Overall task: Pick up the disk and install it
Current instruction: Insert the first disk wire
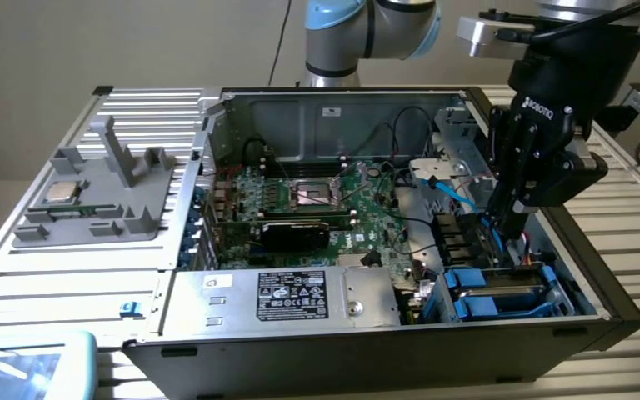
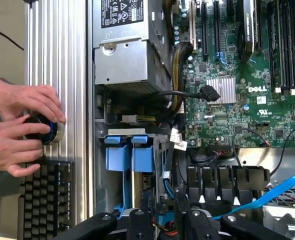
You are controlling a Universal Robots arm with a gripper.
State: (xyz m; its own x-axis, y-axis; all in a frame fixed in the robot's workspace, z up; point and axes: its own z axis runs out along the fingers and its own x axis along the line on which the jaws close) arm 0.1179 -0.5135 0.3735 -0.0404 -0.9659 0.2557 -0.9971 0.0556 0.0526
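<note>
The disk stands on edge in the drive bay at the near corner of the open computer case, on the exterior view's right. It is a silver drive in a bright blue bracket. In the wrist view the bracket's blue end tabs stand side by side beyond the fingers. My gripper hangs straight down into the case, its fingertips just above the far edge of the disk. The black fingers stand partly apart, and I see only cables and parts of the case between them in the wrist view.
A silver power supply with a black label sits beside the bay. The green motherboard and a blue cable lie behind it. A grey fixture holds a processor chip. A person's hands rest on a round knob by a keyboard.
</note>
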